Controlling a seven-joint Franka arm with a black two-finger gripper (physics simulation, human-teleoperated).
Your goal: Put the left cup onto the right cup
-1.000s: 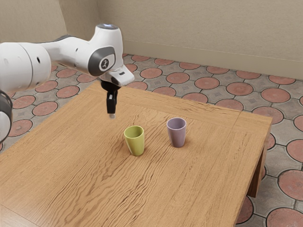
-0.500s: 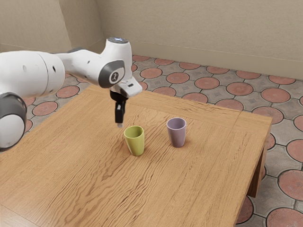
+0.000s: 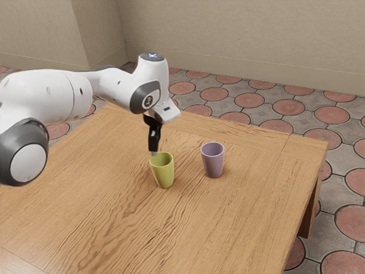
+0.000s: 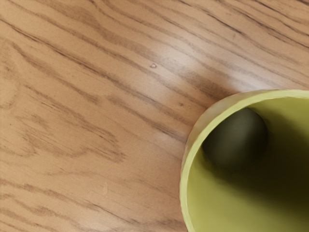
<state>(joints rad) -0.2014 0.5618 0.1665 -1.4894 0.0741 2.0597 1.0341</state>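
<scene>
The gripper (image 3: 153,150), whose spread I cannot tell, hangs just over the green cup (image 3: 162,171) rim; lower it astride that wall, then close.

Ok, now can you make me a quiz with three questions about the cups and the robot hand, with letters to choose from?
1. Where is the gripper?
A. just above the yellow-green cup
B. touching the wall
C. down on the floor

2. How many cups stand on the table?
A. one
B. two
C. four

3. How is the purple cup?
A. upright, apart from the yellow-green one
B. tipped on its side
C. stacked on the yellow-green one

Answers:
1 A: the exterior view shows it hanging over that cup's rim, and the wrist view looks down into the cup.
2 B: one yellow-green and one purple.
3 A: its open mouth faces up, and bare wood shows between the two cups.
</scene>
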